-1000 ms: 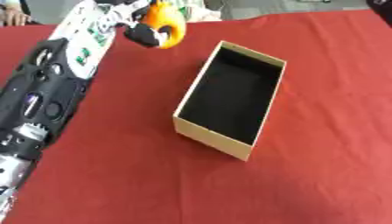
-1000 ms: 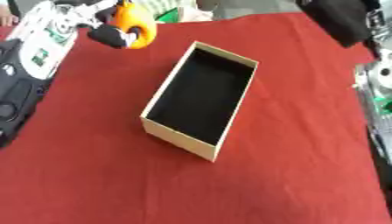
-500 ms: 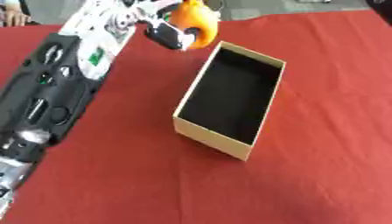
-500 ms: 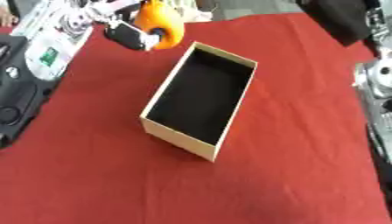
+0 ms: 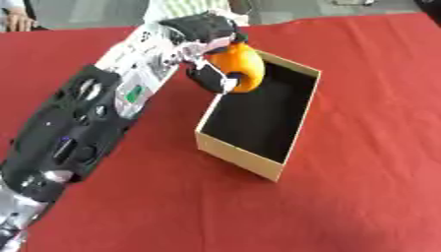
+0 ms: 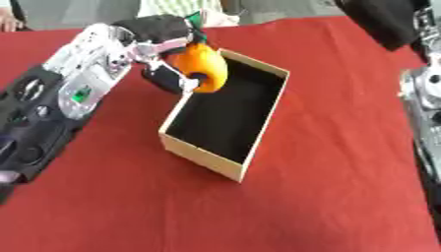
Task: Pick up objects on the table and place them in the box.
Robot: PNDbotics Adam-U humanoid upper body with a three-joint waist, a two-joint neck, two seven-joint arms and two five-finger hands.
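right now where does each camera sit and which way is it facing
Left eye view: in the head, looking down at the red table; left arm only, left hand curled round the orange round object.
Right eye view: beside it, same aim; right arm shows at the edge.
Both share the open tan cardboard box.

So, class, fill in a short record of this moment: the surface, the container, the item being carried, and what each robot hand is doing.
surface: red tablecloth
container: open cardboard box, dark inside, nothing visible in it
carried item: orange object, above the box's far left corner
left robot hand: curled round the orange object
right robot hand: still; only part of it shows at the top right
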